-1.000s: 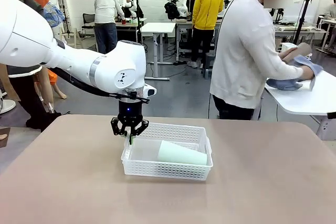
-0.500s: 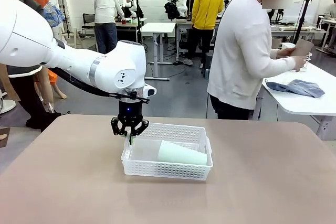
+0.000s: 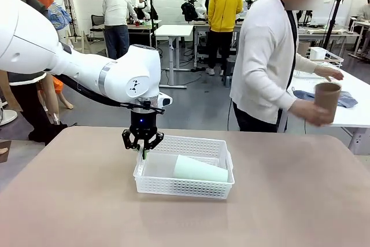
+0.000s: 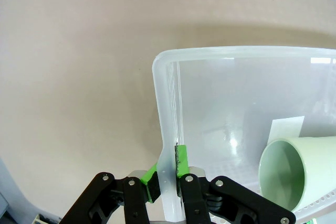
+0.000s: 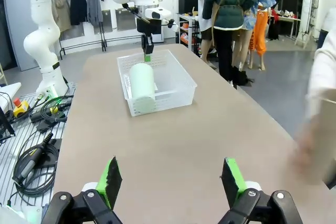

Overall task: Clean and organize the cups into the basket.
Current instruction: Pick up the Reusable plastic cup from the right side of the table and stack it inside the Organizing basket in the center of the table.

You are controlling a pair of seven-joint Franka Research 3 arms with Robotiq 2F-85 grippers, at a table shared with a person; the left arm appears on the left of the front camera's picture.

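Front view is fixed on the robot's side and faces across the surface (image 3: 289, 201) toward the person (image 3: 263, 67) at far right, with the basket (image 3: 184, 188) at mid distance. Left wrist view sits right over the left gripper (image 4: 167, 169), looking steeply down, very near one basket corner and the green cup (image 4: 283, 171) mouth. Right wrist view sits low behind the right gripper (image 5: 170, 179), facing along the surface from farther off; all three share basket and cup.

Left tool (image 3: 143, 153) hangs straight down, clamped tight, while right tool (image 5: 171, 170) stands spread wide.
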